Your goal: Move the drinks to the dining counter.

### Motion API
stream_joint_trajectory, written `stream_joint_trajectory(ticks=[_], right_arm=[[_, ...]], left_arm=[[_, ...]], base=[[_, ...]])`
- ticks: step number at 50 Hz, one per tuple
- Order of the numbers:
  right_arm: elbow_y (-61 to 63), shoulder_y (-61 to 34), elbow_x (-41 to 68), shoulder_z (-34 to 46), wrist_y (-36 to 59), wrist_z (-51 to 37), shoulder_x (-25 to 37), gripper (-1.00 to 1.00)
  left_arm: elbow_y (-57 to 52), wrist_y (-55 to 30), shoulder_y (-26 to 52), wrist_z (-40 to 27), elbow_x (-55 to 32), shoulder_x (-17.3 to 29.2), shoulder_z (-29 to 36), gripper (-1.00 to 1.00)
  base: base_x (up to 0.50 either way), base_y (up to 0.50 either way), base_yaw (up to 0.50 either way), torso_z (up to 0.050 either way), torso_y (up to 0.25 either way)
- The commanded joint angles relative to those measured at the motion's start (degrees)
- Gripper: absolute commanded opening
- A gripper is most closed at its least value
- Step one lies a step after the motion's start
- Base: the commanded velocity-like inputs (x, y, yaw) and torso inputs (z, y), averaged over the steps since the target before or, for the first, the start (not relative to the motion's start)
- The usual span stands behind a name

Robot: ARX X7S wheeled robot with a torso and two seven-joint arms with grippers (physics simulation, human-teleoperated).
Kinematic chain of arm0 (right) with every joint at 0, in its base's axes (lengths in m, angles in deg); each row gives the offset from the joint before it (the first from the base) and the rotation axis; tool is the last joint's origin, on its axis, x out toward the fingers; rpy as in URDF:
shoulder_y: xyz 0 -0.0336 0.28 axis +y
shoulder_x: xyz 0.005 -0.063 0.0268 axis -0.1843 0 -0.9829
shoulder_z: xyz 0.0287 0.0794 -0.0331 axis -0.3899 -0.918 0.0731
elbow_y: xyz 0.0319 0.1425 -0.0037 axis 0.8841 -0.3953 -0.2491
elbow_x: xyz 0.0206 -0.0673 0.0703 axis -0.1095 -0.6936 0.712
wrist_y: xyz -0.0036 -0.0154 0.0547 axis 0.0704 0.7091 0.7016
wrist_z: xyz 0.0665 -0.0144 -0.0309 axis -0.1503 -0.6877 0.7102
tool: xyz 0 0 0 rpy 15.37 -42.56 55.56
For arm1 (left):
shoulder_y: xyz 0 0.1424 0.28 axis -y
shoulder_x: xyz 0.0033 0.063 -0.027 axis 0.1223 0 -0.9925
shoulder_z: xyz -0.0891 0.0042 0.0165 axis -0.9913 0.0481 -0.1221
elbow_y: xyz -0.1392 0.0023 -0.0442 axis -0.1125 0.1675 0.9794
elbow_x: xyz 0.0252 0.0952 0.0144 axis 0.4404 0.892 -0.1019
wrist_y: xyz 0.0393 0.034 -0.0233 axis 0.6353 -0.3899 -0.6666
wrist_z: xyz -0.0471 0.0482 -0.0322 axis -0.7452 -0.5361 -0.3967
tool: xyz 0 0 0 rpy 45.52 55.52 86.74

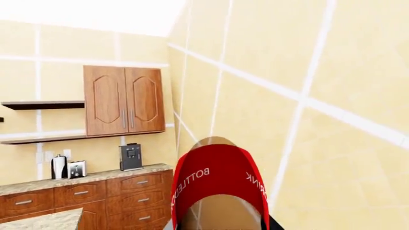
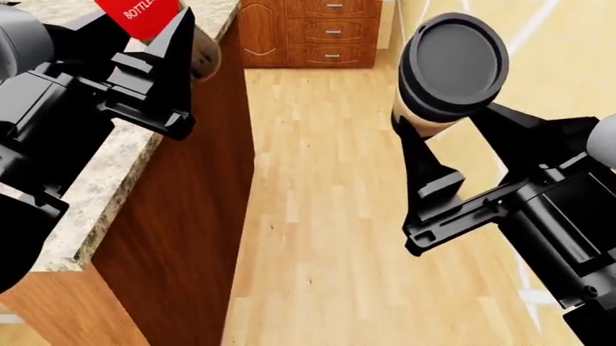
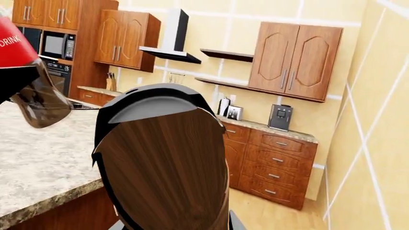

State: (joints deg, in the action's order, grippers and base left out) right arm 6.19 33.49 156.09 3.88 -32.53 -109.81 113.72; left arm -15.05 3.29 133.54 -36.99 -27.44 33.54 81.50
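Granite-topped counter [image 2: 106, 180] with its reddish wood base fills the head view's left. Above its edge the left hand [image 2: 159, 43] grips the cola bottle [image 2: 144, 16], red label partly cut off by the frame. Over the wood floor [image 2: 327, 216], clear of the counter, the right hand [image 2: 433, 122] clamps the cork-sleeved cup [image 2: 452, 65], black lid facing the camera, sleeve mostly hidden.

Bright even render light; sharp, soft shadows, no glare.
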Motion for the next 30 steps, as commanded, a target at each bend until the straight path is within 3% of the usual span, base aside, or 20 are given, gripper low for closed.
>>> stream_joint_trajectory(ticks=[1, 30], right_arm=[[0.4, -1.1, -1.9, 0.0, 0.9, 0.6, 0.1, -1.00], [0.8, 0.8, -3.4, -0.1, 0.1, 2.4, 0.3, -1.00]], left_arm=[[0.1, 0.3, 0.6, -1.0, 0.2, 0.0, -0.8, -1.00], [0.0, 0.5, 0.5, -1.2, 0.1, 0.4, -0.3, -1.00]], base=[[-0.15, 0.50, 0.00, 0.000, 0.000], [-0.14, 0.50, 0.00, 0.001, 0.001]])
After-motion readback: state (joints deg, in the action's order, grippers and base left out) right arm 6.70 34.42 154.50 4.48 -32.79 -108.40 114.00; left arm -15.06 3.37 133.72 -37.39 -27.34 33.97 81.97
